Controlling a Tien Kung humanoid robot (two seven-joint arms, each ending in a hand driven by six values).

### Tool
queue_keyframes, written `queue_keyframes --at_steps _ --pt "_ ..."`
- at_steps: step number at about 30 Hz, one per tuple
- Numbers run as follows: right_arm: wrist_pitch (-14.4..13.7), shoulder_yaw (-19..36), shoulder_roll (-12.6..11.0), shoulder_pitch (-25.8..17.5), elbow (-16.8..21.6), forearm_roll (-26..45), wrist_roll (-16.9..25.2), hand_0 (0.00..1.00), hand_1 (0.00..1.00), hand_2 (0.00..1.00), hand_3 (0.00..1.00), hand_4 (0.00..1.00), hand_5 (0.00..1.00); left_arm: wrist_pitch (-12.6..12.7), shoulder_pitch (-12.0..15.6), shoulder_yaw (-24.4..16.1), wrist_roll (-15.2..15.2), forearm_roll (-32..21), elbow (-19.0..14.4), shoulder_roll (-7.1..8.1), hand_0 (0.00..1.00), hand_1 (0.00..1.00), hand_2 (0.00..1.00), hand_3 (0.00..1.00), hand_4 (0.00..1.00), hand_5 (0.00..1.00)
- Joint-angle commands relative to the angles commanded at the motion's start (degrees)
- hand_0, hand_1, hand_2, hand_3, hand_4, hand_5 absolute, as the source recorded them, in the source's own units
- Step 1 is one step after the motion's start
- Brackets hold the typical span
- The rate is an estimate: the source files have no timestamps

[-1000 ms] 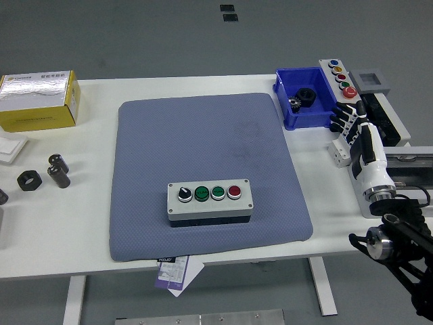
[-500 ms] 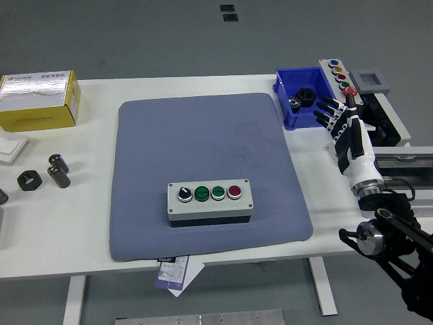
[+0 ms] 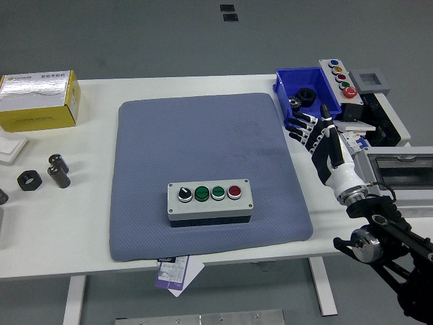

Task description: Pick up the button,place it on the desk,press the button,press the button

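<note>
— What do we make of the right hand (image 3: 318,139)?

— Its fingers (image 3: 302,126) are spread and only slightly bent, and they hold nothing. The hand hangs over the white table (image 3: 95,250) at the right edge of the grey mat (image 3: 203,142), palm turned left, with the fingertips just in front of the blue bin (image 3: 284,91). We cannot say for certain whether any fingertip touches the mat or the table; from this height it looks lifted clear.

— And the button box (image 3: 210,202)?

— It sits on the mat toward the mat's near edge, roughly midway across. On its top face we see a black-and-white knob at the left, then two green buttons, then the red button (image 3: 234,192) at the right. It is well apart from the hand, with bare mat between them.

— What surrounds the hand?

— The blue bin stands at the mat's far right corner with a dark part (image 3: 306,97) inside. To the right of it lies a second control panel (image 3: 340,80) with coloured buttons in a row. To the hand's right are a black device (image 3: 387,125) and a pale rail (image 3: 399,162), close by the forearm.

— Anything on the left side of the table?

— A yellow box (image 3: 39,101) sits near the far left corner, and nearer to us are a black nut (image 3: 29,180) and two small dark cylinders (image 3: 59,170). A slip of paper (image 3: 177,271) pokes out from under the mat's near edge. We see no left hand.
</note>
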Motion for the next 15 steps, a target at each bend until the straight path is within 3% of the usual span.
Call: queue_keyframes --at_steps 15 --pt "1.1 -1.9 -0.1 1.2 -1.3 2.5 0.1 0.839 0.741 0.739 0.715 0.967 0.998 -0.1 0.2 0.4 -0.2 -0.2 0.1 -0.13 0.720 0.700 0.624 0.623 0.721 0.229"
